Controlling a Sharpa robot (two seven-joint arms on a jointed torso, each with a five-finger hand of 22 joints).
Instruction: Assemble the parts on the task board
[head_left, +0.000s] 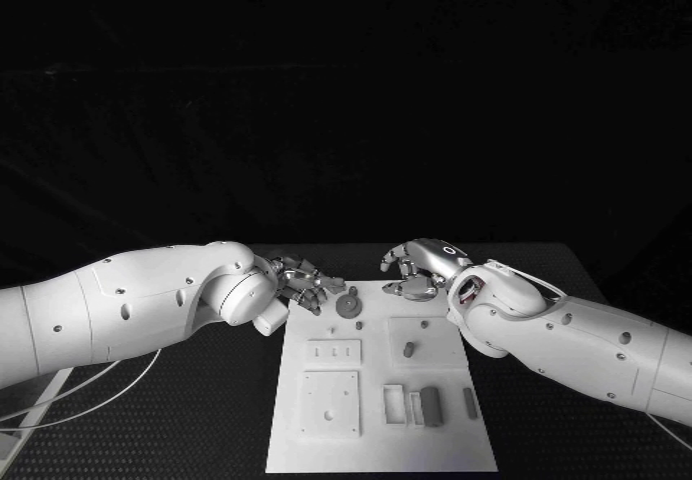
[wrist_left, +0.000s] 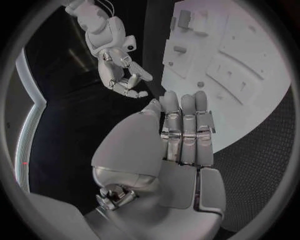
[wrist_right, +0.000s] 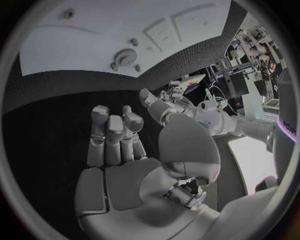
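Observation:
The white task board (head_left: 378, 440) lies in the middle of the black table, also seen as the board (wrist_left: 250, 55) and the board (wrist_right: 75, 42). A grey gear (head_left: 348, 303) stands near its far edge, the same gear (wrist_right: 127, 56) with small pegs beside it. My left hand (head_left: 300, 283) hovers at the board's far left corner, just left of the gear; its fingers (wrist_left: 182, 127) are stretched out side by side and hold nothing. My right hand (head_left: 415, 268) hangs over the far edge, right of the gear, with loosely bent, empty fingers (wrist_right: 112, 135).
Nearer on the board lie a short peg (head_left: 408, 349), raised plates (head_left: 330, 402) on the left and grey blocks (head_left: 430, 408) near the front right. Each wrist view shows the other hand: right hand (wrist_left: 122, 75), left hand (wrist_right: 164, 102). Black table surrounds the board.

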